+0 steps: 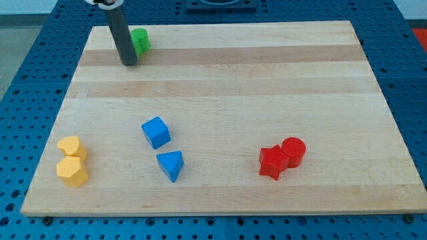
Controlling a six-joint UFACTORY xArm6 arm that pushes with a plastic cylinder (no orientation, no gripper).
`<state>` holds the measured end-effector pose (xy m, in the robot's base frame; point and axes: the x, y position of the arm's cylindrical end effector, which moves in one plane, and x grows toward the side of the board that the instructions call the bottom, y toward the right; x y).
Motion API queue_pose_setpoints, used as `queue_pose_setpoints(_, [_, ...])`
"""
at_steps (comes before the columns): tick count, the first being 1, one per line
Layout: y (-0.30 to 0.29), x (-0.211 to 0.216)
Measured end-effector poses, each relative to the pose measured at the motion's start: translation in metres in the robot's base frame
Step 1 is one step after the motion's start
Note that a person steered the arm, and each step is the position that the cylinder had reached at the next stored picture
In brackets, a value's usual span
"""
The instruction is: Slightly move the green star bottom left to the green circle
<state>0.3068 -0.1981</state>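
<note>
Resting near the worktop's point(220, 73) top-left corner, my tip point(129, 63) sits just to the view's left of a green block point(141, 40), close against it; whether they touch cannot be told. The rod partly hides that block, so its shape cannot be made out with certainty, but it is likely the star. Two green blocks show, touching: this one and a round one at its upper right. No gripper on this arm, just the dark rod, so nothing is being gripped.

Worktop is a pale wooden board on a blue perforated base point(27, 80).

Other blocks, all well apart from my tip:
- blue cube point(156, 132), left of the worktop's centre, toward the bottom edge.
- blue triangle point(171, 165), just below the cube and slightly to the view's right, near but apart from it.
- two yellow blocks by the left edge near the bottom-left corner: upper yellow block point(71, 147), with a heart-like outline, and lower yellow hexagon-like block point(72, 171), touching one another, stacked along the edge.
- red star point(272, 162) and red cylinder point(293, 151), right of centre toward the bottom edge, touching; cylinder is at the star's upper right.
</note>
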Motion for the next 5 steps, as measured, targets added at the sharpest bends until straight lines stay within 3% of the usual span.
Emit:
queue_pose_setpoints(1, [-0.006,-0.006])
queue_pose_setpoints(3, [0.107,-0.007])
queue_pose_setpoints(4, [0.112,-0.059])
queue_pose_setpoints(5, [0.105,-0.068])
